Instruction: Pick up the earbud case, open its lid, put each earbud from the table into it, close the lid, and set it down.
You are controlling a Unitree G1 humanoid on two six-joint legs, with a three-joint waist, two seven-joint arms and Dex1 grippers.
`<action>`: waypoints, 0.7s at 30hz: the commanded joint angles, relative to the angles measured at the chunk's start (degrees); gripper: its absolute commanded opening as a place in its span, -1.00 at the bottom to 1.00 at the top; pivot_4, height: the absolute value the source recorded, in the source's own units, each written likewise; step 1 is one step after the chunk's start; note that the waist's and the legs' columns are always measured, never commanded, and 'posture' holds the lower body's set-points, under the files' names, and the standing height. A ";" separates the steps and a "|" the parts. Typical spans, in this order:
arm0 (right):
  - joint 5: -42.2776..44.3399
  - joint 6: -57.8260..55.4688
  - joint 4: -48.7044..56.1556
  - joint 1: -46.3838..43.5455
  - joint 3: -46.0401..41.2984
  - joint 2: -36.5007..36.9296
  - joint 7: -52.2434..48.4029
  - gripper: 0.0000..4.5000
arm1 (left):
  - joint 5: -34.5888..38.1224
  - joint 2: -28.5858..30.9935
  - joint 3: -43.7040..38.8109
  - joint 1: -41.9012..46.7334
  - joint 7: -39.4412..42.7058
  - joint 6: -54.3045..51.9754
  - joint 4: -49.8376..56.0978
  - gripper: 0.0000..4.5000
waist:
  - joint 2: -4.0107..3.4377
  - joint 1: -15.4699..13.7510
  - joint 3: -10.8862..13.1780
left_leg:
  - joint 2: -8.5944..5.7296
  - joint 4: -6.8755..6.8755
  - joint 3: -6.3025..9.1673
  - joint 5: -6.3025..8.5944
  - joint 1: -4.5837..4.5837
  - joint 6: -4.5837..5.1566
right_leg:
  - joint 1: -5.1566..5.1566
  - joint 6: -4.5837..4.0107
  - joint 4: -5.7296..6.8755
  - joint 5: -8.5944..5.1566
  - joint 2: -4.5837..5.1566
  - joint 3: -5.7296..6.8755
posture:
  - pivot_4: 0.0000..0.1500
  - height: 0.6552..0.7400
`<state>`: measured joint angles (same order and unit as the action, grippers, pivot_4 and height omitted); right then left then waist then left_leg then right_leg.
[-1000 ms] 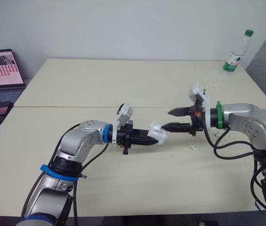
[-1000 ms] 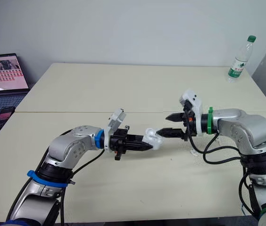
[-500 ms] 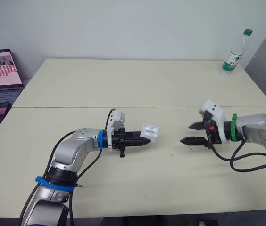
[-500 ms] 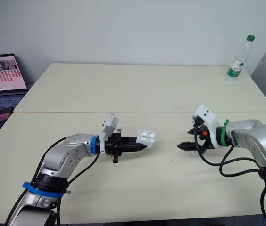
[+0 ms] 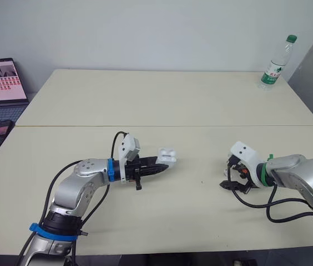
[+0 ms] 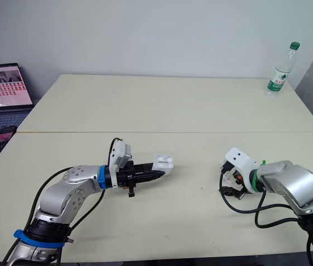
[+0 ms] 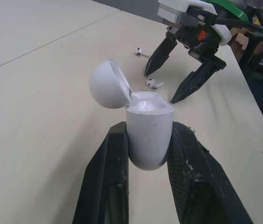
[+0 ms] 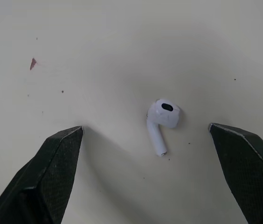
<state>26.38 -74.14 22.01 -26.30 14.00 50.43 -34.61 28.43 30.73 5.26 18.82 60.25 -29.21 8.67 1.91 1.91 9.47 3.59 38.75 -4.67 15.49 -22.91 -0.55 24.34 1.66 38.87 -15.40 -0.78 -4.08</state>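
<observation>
While the earbud case (image 7: 148,135) sat pinched between the fingers of the left gripper (image 7: 148,128), its lid (image 7: 108,84) hung hinged back, leaving the mouth open and empty. The case was held over the middle of the table (image 5: 145,100), well clear of it. Well apart on the robot's right, the right gripper (image 8: 145,129) hovered close over one earbud (image 8: 162,121) with its fingers spread wide on either side. A second earbud (image 7: 141,52) lay just beyond the first.

The risk I judged greatest was the pinch itself. The earbud was small, smooth and flat on the table, so an off-centre squeeze could flick it out or send it skidding into its neighbour. The case was clamped only around its rounded lower body, so it might twist in the grip when an earbud was pressed in. The lid might also swing shut.

The case's long axis ran roughly along the left fingers, its mouth facing away from that wrist, toward the right gripper and somewhat upward. The earbud's long axis followed its stem, which lay across the line joining the right fingertips, with the head at one end.
</observation>
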 commanded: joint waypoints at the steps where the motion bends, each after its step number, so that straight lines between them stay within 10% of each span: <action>1: -0.62 -0.29 -0.84 -0.98 -1.24 -0.90 0.54 1.00 | -0.15 0.27 -0.44 0.47 -0.20 1.35 1.81 -0.67 | 0.01 0.03 0.01 | 0.00 0.01 -0.01 0.00 0.00 0.00 | 0.00 0.00 0.00 0.00 0.00 0.01 | 1.00 0.91; 5: -1.22 0.05 -1.08 -1.36 -0.98 -1.38 0.19 0.72 | -0.03 -0.03 -0.71 0.86 -0.16 1.43 1.13 -0.67 | 0.02 0.03 0.01 | 0.00 0.03 -0.03 0.00 0.02 0.00 | -0.01 0.02 0.01 0.01 0.00 0.02 | 1.00 0.91; 14: -1.65 0.29 -1.01 -1.63 -1.24 -2.07 0.31 -0.78 | 0.20 -0.36 -0.85 0.84 -0.33 1.48 0.90 -0.67 | 0.03 0.02 0.02 | 0.00 -0.01 0.02 0.00 -0.02 0.00 | 0.00 -0.09 -0.01 0.03 -0.01 0.01 | 1.00 0.91; 21: -1.22 4.34 -0.49 -3.23 -5.78 -3.97 0.20 -0.82 | 0.42 -2.82 -1.14 0.96 -2.84 1.66 0.60 -0.67 | 0.03 0.02 0.03 | -0.01 0.00 0.00 0.00 -0.02 0.00 | 0.01 -0.06 0.00 0.02 0.00 0.02 | 1.00 0.91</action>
<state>25.02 -72.43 20.38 -27.46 11.97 47.31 -34.78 28.04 29.08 5.14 18.84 58.66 -28.50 8.58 1.94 1.93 9.49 3.58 38.75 -4.68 15.49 -22.93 -0.55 24.35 1.61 38.87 -15.38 -0.79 -4.06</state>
